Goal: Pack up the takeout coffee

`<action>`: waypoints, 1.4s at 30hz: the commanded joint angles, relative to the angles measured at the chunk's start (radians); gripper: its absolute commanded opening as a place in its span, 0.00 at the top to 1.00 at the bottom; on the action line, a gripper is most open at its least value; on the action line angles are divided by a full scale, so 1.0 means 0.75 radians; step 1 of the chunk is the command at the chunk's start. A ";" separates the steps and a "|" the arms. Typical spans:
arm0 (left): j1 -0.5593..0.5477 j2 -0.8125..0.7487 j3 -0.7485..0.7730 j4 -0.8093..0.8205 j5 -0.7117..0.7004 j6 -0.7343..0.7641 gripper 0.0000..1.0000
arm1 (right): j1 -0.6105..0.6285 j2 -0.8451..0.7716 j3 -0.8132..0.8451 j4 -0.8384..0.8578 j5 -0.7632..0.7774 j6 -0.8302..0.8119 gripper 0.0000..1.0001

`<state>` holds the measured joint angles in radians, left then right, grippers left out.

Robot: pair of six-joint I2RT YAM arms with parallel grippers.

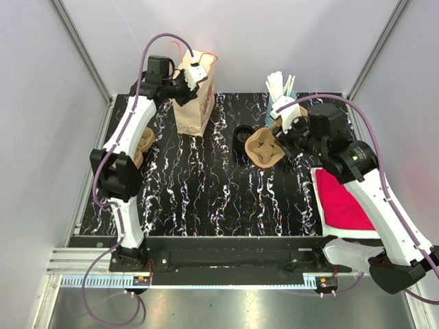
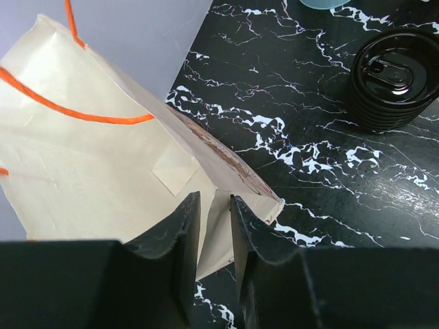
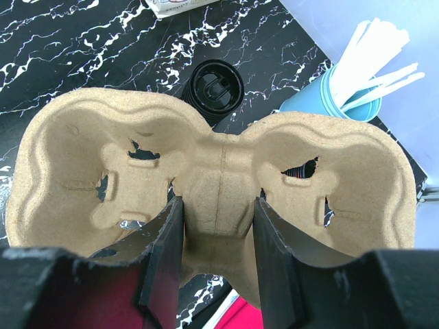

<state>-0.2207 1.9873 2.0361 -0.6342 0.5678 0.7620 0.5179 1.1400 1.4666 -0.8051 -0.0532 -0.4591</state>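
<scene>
Cup carrier (image 3: 219, 154) sits closest to the right gripper (image 3: 218, 205), whose two black fingers are clenched on the narrow middle ridge between its two wells. It is held off the black, white-veined marble-pattern table (image 1: 206, 192). Its long axis runs crosswise to the jaws, one well out to each side, with the hollow faces turned toward the wrist. It is tan moulded pulp, matt and fibrous, with a rounded figure-eight outline and torn-edged slots in each well. Just past the carrier's far rim stands the coffee cup (image 3: 217, 89), upright on the table with its lid up. It is black, with ribbed sides and a glossy lid. Farther off and to the right of it is a light blue cup (image 3: 322, 96) holding flat white stirrers (image 3: 377, 48). Below the gripper's wrist lies a red cloth (image 1: 343, 202). At the far side of the table, the left gripper (image 2: 214, 202) hangs over the top of the paper bag (image 2: 89, 171), its fingers drawn narrow with the bag's upper edge in the gap. I cannot tell whether they are actually pinching it. The bag is cream paper, creased, standing upright with orange cord handles (image 2: 75, 113). Under the left arm, a stack of spare carriers (image 1: 145, 140) lies near the table's edge.
</scene>
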 commanded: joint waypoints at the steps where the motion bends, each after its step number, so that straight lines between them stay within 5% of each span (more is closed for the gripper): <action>1: -0.013 -0.083 -0.011 0.019 0.012 -0.018 0.74 | -0.009 -0.004 0.035 0.059 -0.013 0.003 0.64; 21: -0.133 -0.706 -0.544 -0.089 0.020 -0.028 0.80 | -0.007 0.081 0.280 0.067 0.030 0.033 0.65; 22: -0.137 -0.721 -0.563 -0.075 -0.008 -0.026 0.75 | -0.009 0.085 0.290 0.065 0.020 0.035 0.65; 23: -0.139 -0.729 -0.571 -0.065 -0.021 -0.022 0.53 | -0.009 0.090 0.298 0.063 0.016 0.039 0.65; 25: -0.137 -0.731 -0.569 -0.054 -0.074 0.029 0.32 | -0.009 0.090 0.315 0.053 -0.001 0.046 0.65; 26: -0.137 -0.719 -0.551 -0.054 -0.094 0.043 0.10 | -0.009 0.088 0.317 0.047 -0.005 0.048 0.65; 27: -0.133 -0.697 -0.543 -0.056 -0.113 0.056 0.04 | -0.009 0.084 0.317 0.043 -0.007 0.050 0.65; 42: -0.074 -0.337 -0.279 -0.075 -0.178 0.264 0.05 | -0.009 0.014 0.219 0.041 -0.009 0.027 0.64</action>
<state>-0.2775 1.7130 1.7432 -0.7113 0.4625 0.9142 0.5167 1.1694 1.6459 -0.7979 -0.0463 -0.4374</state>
